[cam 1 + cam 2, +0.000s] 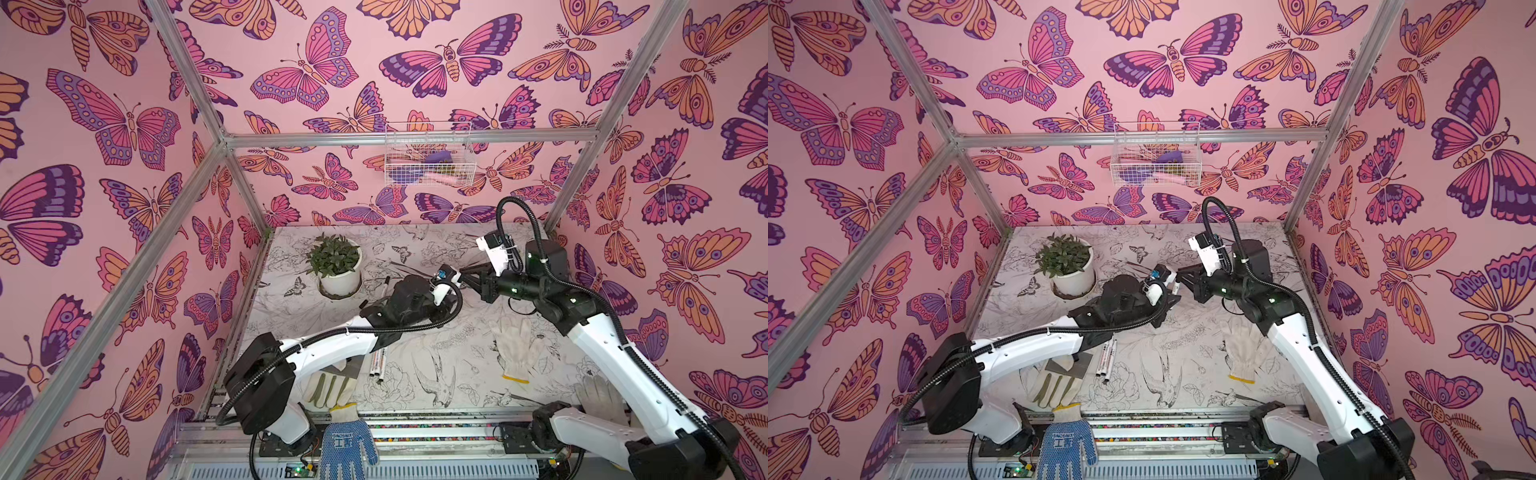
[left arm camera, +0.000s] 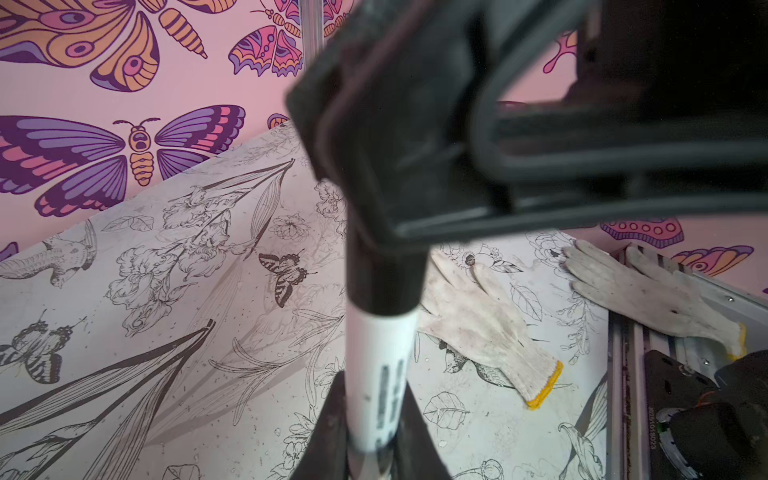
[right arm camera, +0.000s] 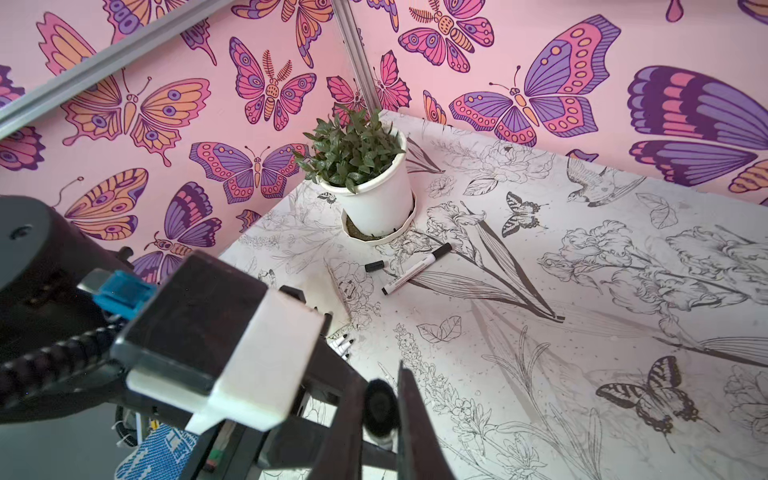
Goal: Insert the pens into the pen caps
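Near left: pens (image 1: 379, 365) lie on worktop (image 1: 465, 361), seemingly uncapped; far: capped pen (image 3: 409, 272) beside loose cap (image 3: 374, 266); centre, aloft: left gripper (image 2: 374, 436) clamps held pen (image 2: 380, 365), right gripper (image 3: 380, 411) clamps cap (image 2: 382, 274), cap over tip; judged one done, several left.

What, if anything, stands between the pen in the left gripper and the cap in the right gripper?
Nothing visible: the right gripper's cap sits over the end of the left gripper's pen.

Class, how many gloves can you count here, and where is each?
4: white knit glove on the table, right side; second white glove at its front-right edge; green-striped glove under the left arm; blue dotted glove on the front rail. Arms may hide others.
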`<state>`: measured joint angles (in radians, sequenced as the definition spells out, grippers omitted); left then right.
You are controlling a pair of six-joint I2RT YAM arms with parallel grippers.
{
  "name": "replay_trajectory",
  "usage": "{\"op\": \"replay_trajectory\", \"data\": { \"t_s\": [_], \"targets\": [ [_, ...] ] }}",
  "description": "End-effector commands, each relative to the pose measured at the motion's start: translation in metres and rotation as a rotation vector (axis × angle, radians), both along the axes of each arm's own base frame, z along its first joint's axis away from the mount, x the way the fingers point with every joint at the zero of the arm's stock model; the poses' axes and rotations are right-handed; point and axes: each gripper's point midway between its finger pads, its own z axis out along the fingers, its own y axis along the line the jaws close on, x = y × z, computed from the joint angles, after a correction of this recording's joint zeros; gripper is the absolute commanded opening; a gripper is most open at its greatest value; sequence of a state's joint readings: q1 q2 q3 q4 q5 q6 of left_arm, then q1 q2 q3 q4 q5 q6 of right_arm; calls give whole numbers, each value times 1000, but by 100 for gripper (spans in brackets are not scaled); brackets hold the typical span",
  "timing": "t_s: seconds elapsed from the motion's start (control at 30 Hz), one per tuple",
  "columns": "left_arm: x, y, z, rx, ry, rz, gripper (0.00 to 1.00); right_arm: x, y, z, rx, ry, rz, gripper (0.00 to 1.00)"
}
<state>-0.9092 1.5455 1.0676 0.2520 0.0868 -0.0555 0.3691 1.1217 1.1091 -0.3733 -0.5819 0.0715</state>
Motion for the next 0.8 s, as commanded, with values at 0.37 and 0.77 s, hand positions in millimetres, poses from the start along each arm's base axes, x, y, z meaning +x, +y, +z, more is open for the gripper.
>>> {"op": "replay_trajectory", "data": {
  "t_s": [0.37,0.77],
  "targets": [
    [52,57,114,-442,-519,363,0,-58,-4,-154,-274,585,8,0],
    [77,46,11,-474,-366,210,0,-33,25,-195,-406,618,37,0]
  ]
}}
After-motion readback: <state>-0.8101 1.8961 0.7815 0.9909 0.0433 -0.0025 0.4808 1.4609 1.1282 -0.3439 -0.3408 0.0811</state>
